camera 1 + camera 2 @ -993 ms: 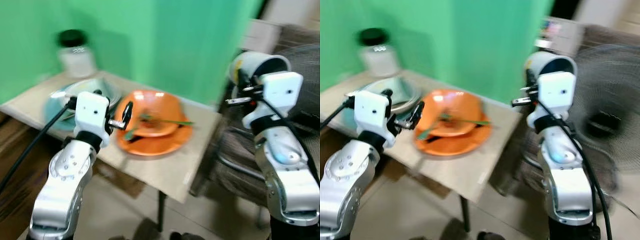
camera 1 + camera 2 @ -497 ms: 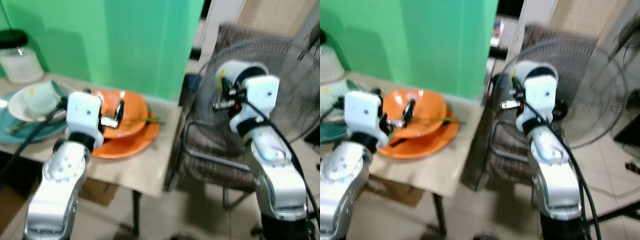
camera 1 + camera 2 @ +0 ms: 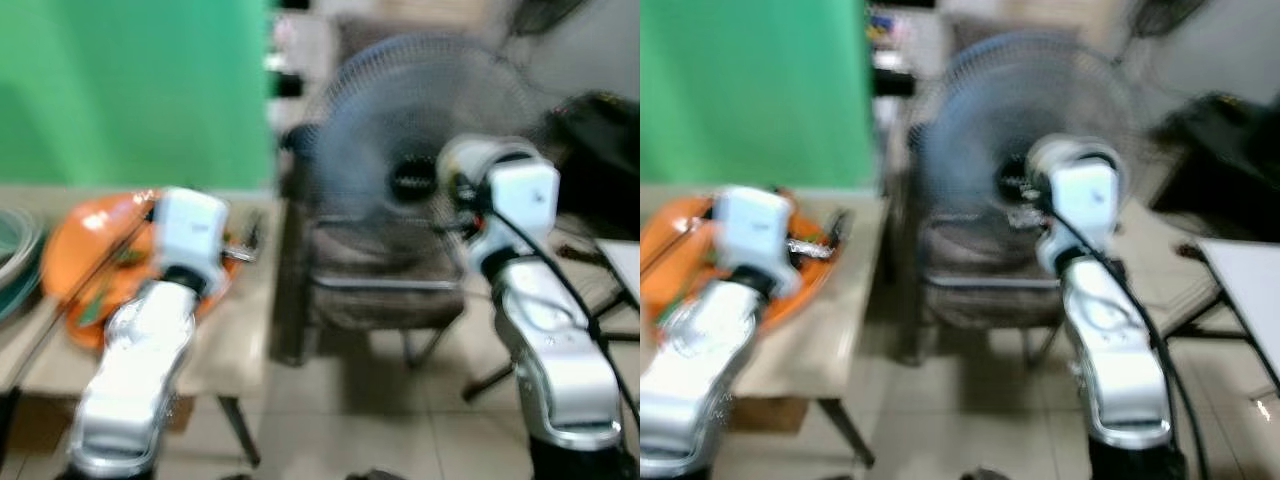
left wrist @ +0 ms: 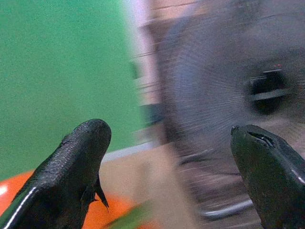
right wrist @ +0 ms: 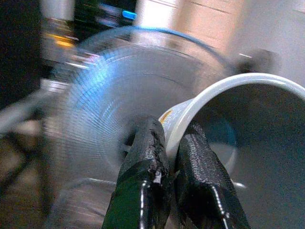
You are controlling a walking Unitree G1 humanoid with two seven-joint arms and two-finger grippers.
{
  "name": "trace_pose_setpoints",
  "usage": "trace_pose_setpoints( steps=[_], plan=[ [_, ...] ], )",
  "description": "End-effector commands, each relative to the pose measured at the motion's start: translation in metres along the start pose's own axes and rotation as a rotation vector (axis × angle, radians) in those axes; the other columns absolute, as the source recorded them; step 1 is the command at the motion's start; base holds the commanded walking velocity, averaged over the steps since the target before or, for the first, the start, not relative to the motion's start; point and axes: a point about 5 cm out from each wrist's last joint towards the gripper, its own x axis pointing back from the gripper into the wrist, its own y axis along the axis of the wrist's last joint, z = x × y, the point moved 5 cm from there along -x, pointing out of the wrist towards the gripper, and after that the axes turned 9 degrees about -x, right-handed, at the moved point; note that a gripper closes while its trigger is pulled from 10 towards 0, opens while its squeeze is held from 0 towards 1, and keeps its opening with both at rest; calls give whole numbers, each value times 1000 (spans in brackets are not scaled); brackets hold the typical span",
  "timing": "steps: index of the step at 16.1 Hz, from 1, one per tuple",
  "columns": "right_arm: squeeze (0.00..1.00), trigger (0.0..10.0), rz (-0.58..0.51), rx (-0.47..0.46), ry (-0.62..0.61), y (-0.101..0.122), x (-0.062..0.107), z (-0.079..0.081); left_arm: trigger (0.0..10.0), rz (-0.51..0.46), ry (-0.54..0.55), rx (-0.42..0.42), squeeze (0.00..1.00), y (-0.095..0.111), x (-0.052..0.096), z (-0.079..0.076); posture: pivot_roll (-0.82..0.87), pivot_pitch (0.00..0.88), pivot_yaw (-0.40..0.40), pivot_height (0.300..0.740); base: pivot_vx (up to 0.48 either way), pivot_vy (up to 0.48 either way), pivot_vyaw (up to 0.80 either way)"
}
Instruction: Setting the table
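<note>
— So where's the cup (image 5: 228, 119)?

— Pinched by its rim in the right gripper (image 5: 174, 157), before the fan (image 3: 420, 130). Left gripper (image 4: 176, 157) gapes empty.

— Advice?

— Carry it level, clear of that fan.

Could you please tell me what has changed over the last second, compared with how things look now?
Mostly the view: the head camera has swung to the robot's right, so the orange plates and table slid leftward and the standing fan came to the middle. The things themselves did not move. The right gripper stays shut on the white cup; the left gripper stays open, holding nothing.
</note>
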Motion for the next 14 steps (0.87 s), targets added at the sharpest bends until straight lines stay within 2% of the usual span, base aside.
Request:
trace_pose_setpoints(
  steps=[1, 4, 7, 10, 11, 12, 14],
  plan=[
    [0, 10000, -26, 10, 9, 7, 0, 5, 10000, 1, 12, -16, 0, -1, 1, 5, 121, 0, -20, 740, 0, 0, -800],
    [0, 10000, -26, 24, -9, 8, 3, 2, 10000, -4, -6, 1, 0, 1, 0, 4, 92, 0, 1, 740, 0, 0, -800],
    [0, 10000, -10, 10, -56, 5, 8, -6, 10000, -28, 13, 2, 0, 5, -2, 4, 116, 0, -16, 740, 0, 0, -800],
    [0, 10000, -13, 24, -78, 5, -1, -8, 10000, -36, 90, 27, 0, 5, -2, 18, 134, 0, -31, 740, 0, 0, -800],
    [0, 10000, 0, 83, -65, 6, -3, -7, 10000, -49, 104, 44, 0, 8, -1, 19, 131, 0, -46, 740, 0, 0, -800],
    [0, 10000, 10, 97, -41, 7, -4, -5, 10000, -59, 111, 64, 0, 10, -1, 19, 130, 0, -51, 740, 0, 0, -800],
    [0, 10000, -27, 46, -33, 9, -4, 0, 10000, -31, 211, 44, 0, 1, 3, 28, 150, 0, -68, 740, 0, 0, -800]
  ],
)
